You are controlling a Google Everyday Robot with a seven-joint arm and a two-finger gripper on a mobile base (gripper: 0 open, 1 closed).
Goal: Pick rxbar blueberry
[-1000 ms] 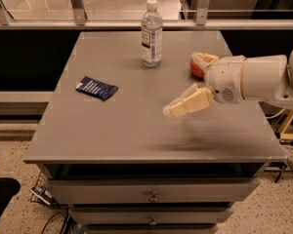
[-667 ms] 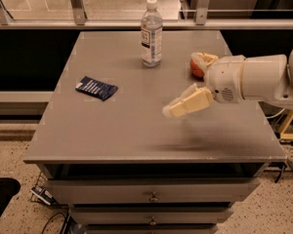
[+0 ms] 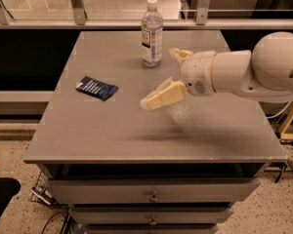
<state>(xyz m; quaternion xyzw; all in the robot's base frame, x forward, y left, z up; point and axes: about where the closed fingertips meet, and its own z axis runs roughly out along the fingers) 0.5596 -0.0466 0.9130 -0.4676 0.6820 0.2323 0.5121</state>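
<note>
Since a second ago your gripper (image 3: 159,78) has slid left across the counter (image 3: 136,140), closing part of the gap to the snack bar (image 3: 96,87), while the bar and the water bottle (image 3: 152,33) have stayed where they were.

You will find the snack bar lying flat on the left part of the counter, its dark blue wrapper facing up with rows of white lettering, turned at a slight angle to the counter's edges. Nothing touches it. The bottle stands upright toward the back edge, up and to the right of the bar and well apart from it.

Your gripper hangs over the middle of the counter, to the right of the bar and just in front of the bottle, touching neither. Its jaws are spread wide and hold nothing: one pale jaw points down and left toward the bar, and the other sits higher, close beside the bottle's base. Behind them the white arm (image 3: 244,69) reaches in from the right, lying nearly level, with its thick rounded body over the counter's right edge.

Under the counter you can see a stack of drawers (image 3: 154,194).
</note>
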